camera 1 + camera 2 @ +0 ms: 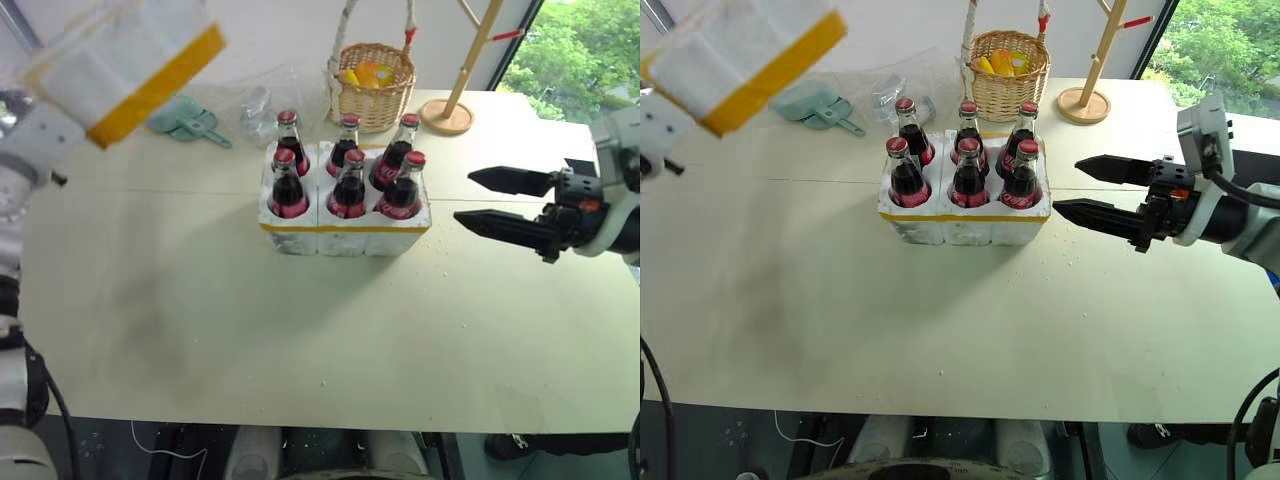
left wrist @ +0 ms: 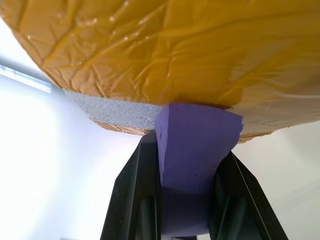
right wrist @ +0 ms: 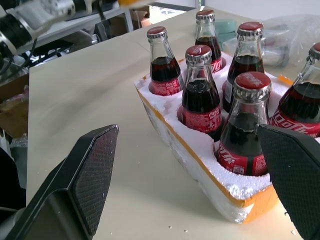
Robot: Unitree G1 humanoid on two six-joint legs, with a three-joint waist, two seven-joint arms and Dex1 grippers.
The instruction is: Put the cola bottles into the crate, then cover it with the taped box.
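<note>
Several cola bottles [image 1: 347,185] with red caps stand upright in the wells of the white crate [image 1: 345,238], which sits mid-table with a yellow tape strip along its rim. The taped box [image 1: 125,60], white foam with a wide yellow band, hangs tilted in the air at the far left, above and well left of the crate. My left gripper [image 2: 192,150] is shut on a purple block [image 2: 195,145] fixed to the box's left side. My right gripper [image 1: 463,198] hovers just right of the crate, open and empty, its fingers pointing at the bottles.
A wicker basket [image 1: 373,85] with yellow items stands behind the crate. A wooden stand's round base [image 1: 447,117] is to its right. A teal scoop [image 1: 190,122] and a clear plastic bag [image 1: 255,100] lie at the back left. The table's front edge [image 1: 330,425] is near.
</note>
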